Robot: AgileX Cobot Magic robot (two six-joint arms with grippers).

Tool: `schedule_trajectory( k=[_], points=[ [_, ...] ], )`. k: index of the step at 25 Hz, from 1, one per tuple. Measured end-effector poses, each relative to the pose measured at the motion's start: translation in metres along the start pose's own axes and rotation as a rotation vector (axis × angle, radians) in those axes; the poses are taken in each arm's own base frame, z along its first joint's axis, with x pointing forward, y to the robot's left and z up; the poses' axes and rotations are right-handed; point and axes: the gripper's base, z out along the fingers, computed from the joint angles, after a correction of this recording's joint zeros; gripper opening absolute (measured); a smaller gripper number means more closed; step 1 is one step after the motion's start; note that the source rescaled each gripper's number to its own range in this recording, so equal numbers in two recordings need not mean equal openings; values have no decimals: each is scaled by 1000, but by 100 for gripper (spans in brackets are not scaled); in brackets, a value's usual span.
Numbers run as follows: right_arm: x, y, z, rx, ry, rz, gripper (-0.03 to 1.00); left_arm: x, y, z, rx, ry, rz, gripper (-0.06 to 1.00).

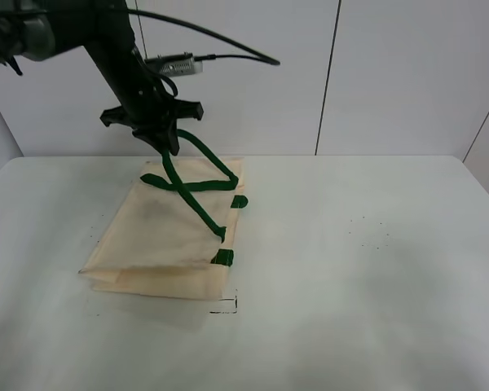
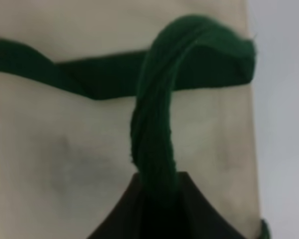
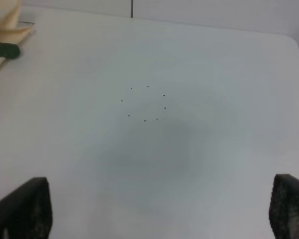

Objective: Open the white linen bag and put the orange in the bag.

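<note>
About to let go: the left hand point(image 1: 169, 140) pinches the green strap point(image 1: 197, 175), held above the bag point(image 1: 159, 236), which lies flat on the counter's point(image 1: 375, 269) left. The right hand point(image 3: 154, 209) gapes empty. No orange shows.

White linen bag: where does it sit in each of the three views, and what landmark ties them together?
Exterior high: white linen bag lies left of centre on the table.
Left wrist: its cloth fills most of the picture.
Right wrist: only a corner shows, at the picture's edge.
Shared landmark: its dark green strap.
</note>
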Motion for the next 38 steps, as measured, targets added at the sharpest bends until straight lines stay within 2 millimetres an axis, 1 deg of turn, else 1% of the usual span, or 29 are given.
schedule_trajectory(
  k=[2, 4, 5, 7, 8, 12, 14, 17, 22, 27, 30, 31, 34, 38],
  points=[
    [0, 0, 0, 0, 0, 0, 100, 1, 1, 12, -4, 20, 0, 48],
    [0, 0, 0, 0, 0, 0, 100, 2, 2, 17, -8, 20, 0, 76],
    [0, 0, 0, 0, 0, 0, 100, 2, 3, 18, -18, 19, 4, 85],
    [0, 0, 0, 0, 0, 0, 100, 2, 7, 19, -53, 11, 13, 94],
    [0, 0, 0, 0, 0, 0, 100, 2, 9, 19, -79, 10, 14, 96],
    [0, 0, 0, 0, 0, 0, 100, 1, 18, 18, -178, 1, 6, 100],
    [0, 0, 0, 0, 0, 0, 100, 1, 23, 18, -193, 7, -6, 100],
    [0, 0, 0, 0, 0, 0, 100, 0, 37, 21, -196, 20, -41, 100],
    [0, 0, 0, 0, 0, 0, 100, 0, 80, 21, -202, 46, -119, 100],
    [0, 0, 0, 0, 0, 1, 100, 5, 125, 14, -222, 81, -214, 100],
    [0, 0, 0, 0, 0, 2, 100, 9, 142, 11, -231, 99, -251, 100],
    [0, 0, 0, 0, 0, 2, 100, 11, 144, 10, -233, 101, -256, 100],
    [0, 0, 0, 0, 0, 3, 100, 21, 142, 5, -230, 120, -249, 100],
    [0, 0, 0, 0, 0, 3, 100, 49, 136, -10, -230, 169, -241, 100]
  ],
)
